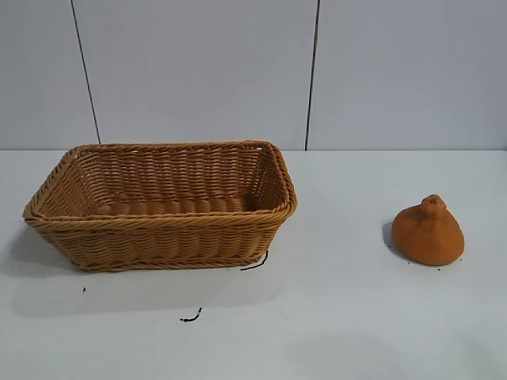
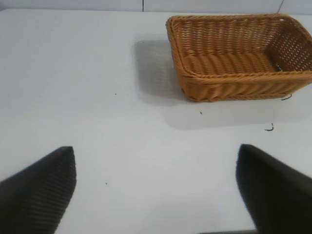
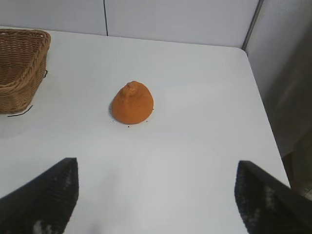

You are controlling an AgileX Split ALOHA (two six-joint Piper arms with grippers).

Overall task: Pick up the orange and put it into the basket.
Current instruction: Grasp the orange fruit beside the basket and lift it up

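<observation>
Waiting at the start: nothing grasped yet. Right gripper (image 3: 156, 195) spread wide and empty, orange (image 3: 132, 103) on the table ahead of its fingers, well apart. Basket (image 1: 162, 207) empty, off to the orange's side. Left gripper (image 2: 156, 190) wide open, idle, basket ahead. Next, likely: right arm advances, straddles the orange, closes.

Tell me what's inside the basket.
Nothing shows inside the basket: only its bare woven floor. The near wall hides the front strip of floor. The orange sits on the table, apart.
</observation>
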